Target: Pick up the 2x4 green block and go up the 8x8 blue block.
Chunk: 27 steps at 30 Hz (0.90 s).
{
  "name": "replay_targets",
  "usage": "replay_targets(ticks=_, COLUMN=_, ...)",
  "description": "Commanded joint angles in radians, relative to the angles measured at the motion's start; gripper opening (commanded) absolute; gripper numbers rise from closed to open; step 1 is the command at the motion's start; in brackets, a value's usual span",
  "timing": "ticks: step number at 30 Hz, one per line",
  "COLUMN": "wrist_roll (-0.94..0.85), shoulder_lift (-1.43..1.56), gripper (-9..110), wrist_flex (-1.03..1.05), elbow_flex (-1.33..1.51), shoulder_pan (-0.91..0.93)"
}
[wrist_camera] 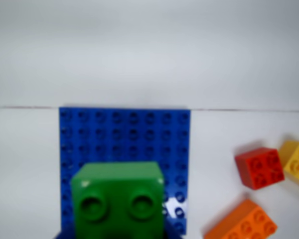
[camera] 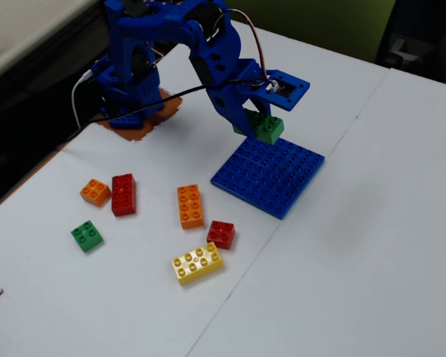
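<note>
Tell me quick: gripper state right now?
Gripper: closed on the 2x4 green block, held above the 8x8 blue block.

Green block [wrist_camera: 118, 199] close up, over a blue studded baseplate [wrist_camera: 124, 134].
Red [wrist_camera: 259, 168], yellow [wrist_camera: 298, 162] and orange [wrist_camera: 243, 222] bricks lie to its right.

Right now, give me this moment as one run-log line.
gripper: shut on green block | block: lifted, above near edge of blue baseplate | placed: not yet | loose bricks beside baseplate: untouched
</note>
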Motion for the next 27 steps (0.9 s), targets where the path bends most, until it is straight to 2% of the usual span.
replay_targets(ticks=1, wrist_roll=0.005, shoulder_lift=0.006, gripper=0, wrist_flex=0.003, elbow_flex=-0.074, shoulder_pan=-0.021)
replay_targets(ticks=27, wrist_roll=0.006, shoulder_lift=-0.020, gripper=0, wrist_flex=-0.003, elbow_flex=-0.089, shoulder_pan=-0.035)
